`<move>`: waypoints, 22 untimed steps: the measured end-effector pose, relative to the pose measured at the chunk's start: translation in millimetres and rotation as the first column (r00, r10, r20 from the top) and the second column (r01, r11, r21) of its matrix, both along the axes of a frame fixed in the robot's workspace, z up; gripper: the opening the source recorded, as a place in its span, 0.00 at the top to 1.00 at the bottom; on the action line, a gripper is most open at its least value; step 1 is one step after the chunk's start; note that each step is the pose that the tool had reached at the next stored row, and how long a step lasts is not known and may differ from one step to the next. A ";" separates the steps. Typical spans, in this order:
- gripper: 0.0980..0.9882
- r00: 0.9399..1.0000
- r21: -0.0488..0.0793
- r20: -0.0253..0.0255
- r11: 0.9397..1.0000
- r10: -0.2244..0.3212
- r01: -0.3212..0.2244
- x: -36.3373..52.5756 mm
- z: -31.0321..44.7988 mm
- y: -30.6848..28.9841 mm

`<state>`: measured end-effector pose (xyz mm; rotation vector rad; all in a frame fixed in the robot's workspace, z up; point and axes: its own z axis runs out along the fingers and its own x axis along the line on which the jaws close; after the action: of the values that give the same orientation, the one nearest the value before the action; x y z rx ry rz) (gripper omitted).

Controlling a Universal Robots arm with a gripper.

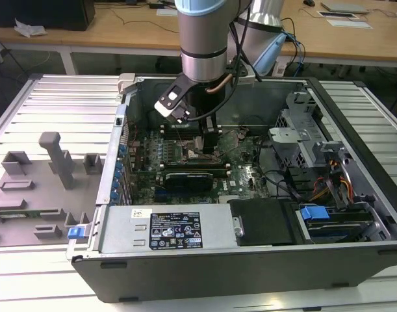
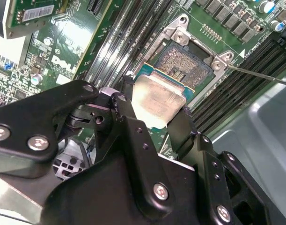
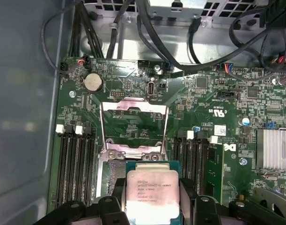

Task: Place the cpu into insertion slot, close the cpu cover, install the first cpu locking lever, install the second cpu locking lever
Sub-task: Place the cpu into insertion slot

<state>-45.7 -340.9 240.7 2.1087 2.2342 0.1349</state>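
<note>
My gripper (image 2: pixel 154 112) is shut on the cpu (image 2: pixel 157 97), a flat square chip with a pale metal top, pinched at two opposite edges by the black fingers (image 2: pixel 126 110). The chip hangs close over the insertion slot (image 2: pixel 186 65), covering part of it, while the rest of the slot's glinting contact field still shows. In the first wrist view the cpu (image 3: pixel 152 194) sits between the fingertips, and the cpu cover (image 3: pixel 133 126) is swung open beyond the slot. A thin metal lever (image 2: pixel 257 75) sticks out beside the slot. In the exterior view the gripper (image 1: pixel 208 146) is low inside the computer case.
The open computer case (image 1: pixel 354 253) lies on a ribbed metal table. Long black memory slots (image 3: pixel 70 164) flank the socket on both sides. Cables (image 3: pixel 147 28) cross the case wall behind the board. A drive cage (image 1: pixel 302 123) stands at the exterior view's right, and a grey fixture tray (image 1: pixel 36 188) at its left.
</note>
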 end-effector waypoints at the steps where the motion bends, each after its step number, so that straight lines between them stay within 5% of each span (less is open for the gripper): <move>1: 0.50 1.000 0.000 0.000 1.000 0.000 0.000 0.0 0.0 0.0; 15: 0.50 1.000 -0.013 0.000 1.000 -0.024 0.024 -0.2 -3.1 8.7; 22: 0.50 0.999 -0.014 0.000 0.999 -0.040 0.040 -6.0 -10.8 12.1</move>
<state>-51.7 -328.8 229.9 2.1453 2.1845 0.1170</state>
